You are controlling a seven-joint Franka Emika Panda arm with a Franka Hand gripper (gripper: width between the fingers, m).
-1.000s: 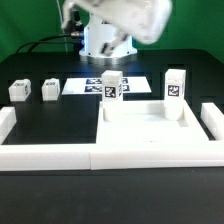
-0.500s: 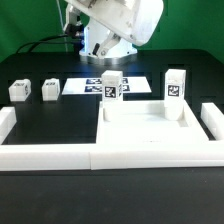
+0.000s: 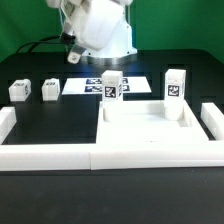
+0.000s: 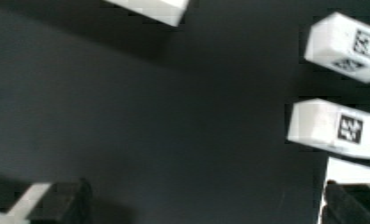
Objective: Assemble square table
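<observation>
lowering our wide, empty gripper [image 4: 200, 205] off-centre could knock a loose leg [image 3: 50, 90] over before we grasp it.

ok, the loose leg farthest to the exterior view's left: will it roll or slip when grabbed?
The leg looks blocky with flat tagged faces, so it probably won't roll. It appears to be rigid white plastic, likely stiff and light for its size. On the smooth black work surface, a sideways nudge may well slide it.
</observation>
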